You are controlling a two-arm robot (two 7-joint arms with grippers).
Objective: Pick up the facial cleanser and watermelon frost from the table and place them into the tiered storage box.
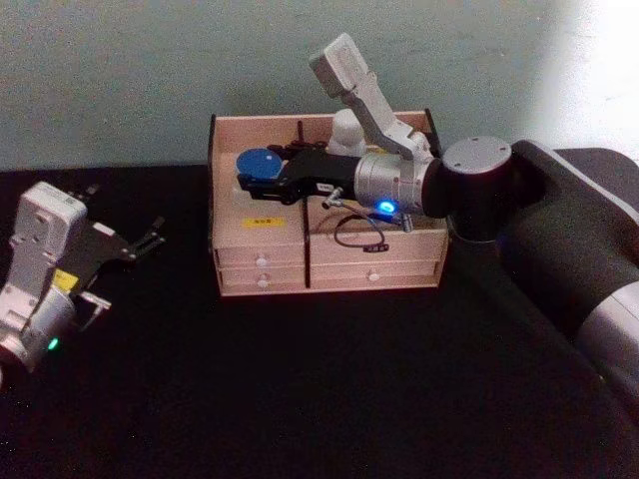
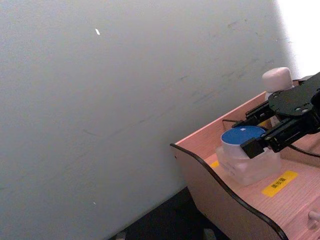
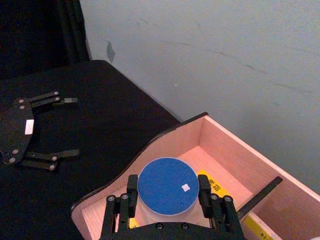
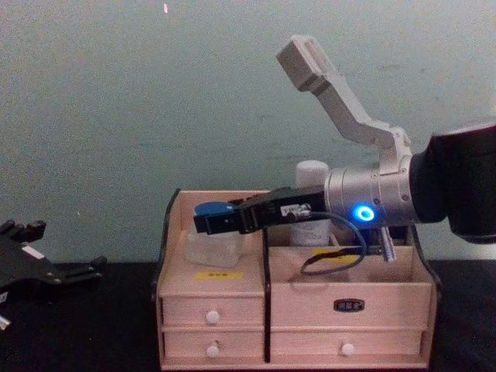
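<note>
The left gripper point(image 3: 73, 127) hangs idle over the black table point(image 1: 349, 399), well to the left of the tiered storage box point(image 4: 302, 298), its fingers spread wide and holding nothing. Across the box's front, drawers point(image 4: 232, 310) with white knobs sit below a small dark plate point(image 4: 349, 304) whose writing is too small to read. Above the left drawers, in the box's front left compartment, the right gripper point(image 3: 168, 184) is opening around a clear blue-lidded jar point(image 4: 211, 246), with a finger on each side just under the lid. The jar looks to rest on the compartment floor, so the placing step seems nearly done. The next move calls for parting the fingers fully and lifting clear of the box without dragging the jar. The yellow labels point(image 2: 280, 183) beside the jar carry characters that cannot be made out. In a rear compartment, a white bottle point(image 4: 312, 177) stands upright.
</note>
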